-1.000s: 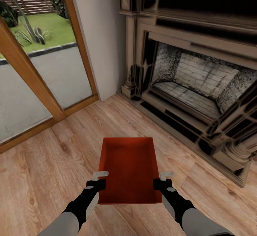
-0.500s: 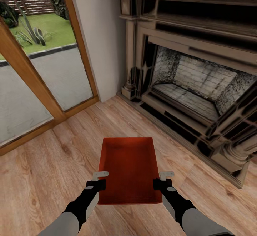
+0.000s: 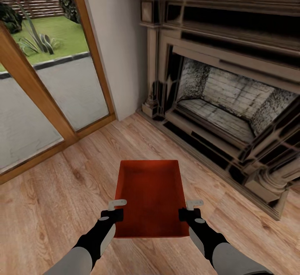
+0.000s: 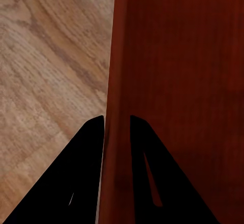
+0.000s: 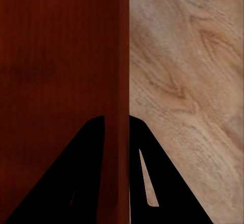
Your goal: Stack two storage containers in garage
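Left tool and right tool clamp container walls (far rim unobstructed)

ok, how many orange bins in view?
1. The orange bin is held over the wood floor, left gripper and right gripper clamping its side walls. The second isn't visible here.

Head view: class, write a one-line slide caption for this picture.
Both grippers, left gripper and right gripper, hold an orange-red storage container above the wood plank floor, facing a dark ornate fireplace.
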### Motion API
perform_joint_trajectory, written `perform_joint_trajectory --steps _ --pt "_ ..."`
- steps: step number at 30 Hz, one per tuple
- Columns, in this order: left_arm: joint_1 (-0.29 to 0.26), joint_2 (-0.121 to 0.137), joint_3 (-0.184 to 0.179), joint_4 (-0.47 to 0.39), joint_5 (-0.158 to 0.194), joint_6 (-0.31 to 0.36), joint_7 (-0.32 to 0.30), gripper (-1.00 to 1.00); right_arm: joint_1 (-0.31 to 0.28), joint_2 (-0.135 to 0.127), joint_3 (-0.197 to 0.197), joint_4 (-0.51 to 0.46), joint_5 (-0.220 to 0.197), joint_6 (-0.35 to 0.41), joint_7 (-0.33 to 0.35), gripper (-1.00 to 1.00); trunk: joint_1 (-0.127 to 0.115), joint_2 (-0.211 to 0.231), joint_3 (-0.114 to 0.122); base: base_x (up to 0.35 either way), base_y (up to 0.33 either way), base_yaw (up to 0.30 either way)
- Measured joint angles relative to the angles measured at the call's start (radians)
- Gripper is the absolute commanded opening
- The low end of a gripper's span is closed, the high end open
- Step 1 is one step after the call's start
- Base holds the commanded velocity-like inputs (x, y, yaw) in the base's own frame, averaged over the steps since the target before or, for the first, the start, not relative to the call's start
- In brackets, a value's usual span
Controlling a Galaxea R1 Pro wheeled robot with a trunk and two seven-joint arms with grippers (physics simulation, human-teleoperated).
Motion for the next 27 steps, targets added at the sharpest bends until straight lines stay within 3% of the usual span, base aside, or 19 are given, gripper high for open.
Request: perform_joint_trajectory --steps 27 --pt "0.0 0.001 0.0 0.001 0.004 0.001 0.0 -1.0 0.0 0.002 -0.003 -0.002 0.005 0.005 -0.002 -1.0 -0.104 0.189 0.085 0.0 0.0 0.0"
